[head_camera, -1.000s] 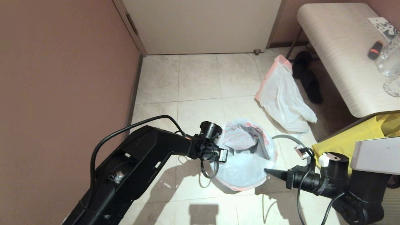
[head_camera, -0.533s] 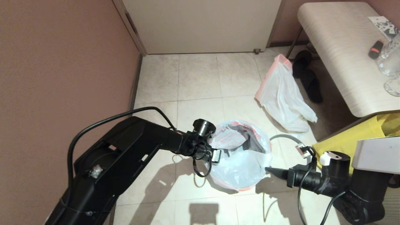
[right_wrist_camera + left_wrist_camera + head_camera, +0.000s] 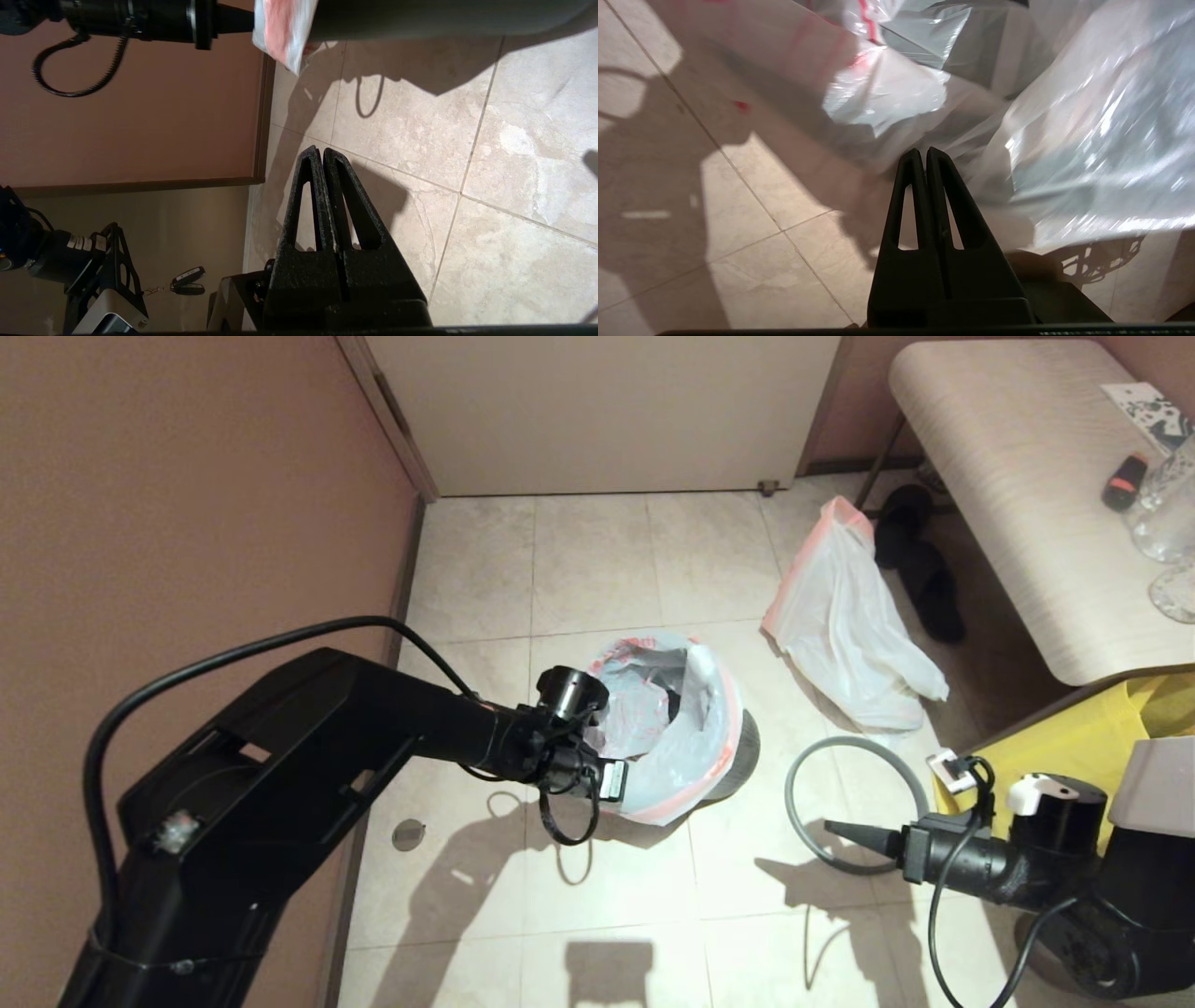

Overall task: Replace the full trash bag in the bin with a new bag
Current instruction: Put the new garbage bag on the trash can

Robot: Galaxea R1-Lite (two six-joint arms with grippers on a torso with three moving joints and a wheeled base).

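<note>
Left end effector (image 3: 624,782), fingers pressed together on a fold of the new bag (image 3: 658,728), at the near-left side of the bin (image 3: 738,751). In the left wrist view the plastic gathers to a point at the fingertips (image 3: 924,156), so the film appears pinched. The bin tilts toward the left, mouth facing the left arm; the bag with red characters drapes over its opening and outer wall. The bin's grey hoop (image 3: 845,803) lies on the floor to the right of the bin, just beyond the right end effector (image 3: 836,828), which is clenched on nothing and points left toward the bin. The full trash bag (image 3: 840,625) lies on the floor farther back and to the right, beside the counter (image 3: 1008,476). The bin's axis leans left, and the left arm is nearer, so righting the bin likely falls to it.
</note>
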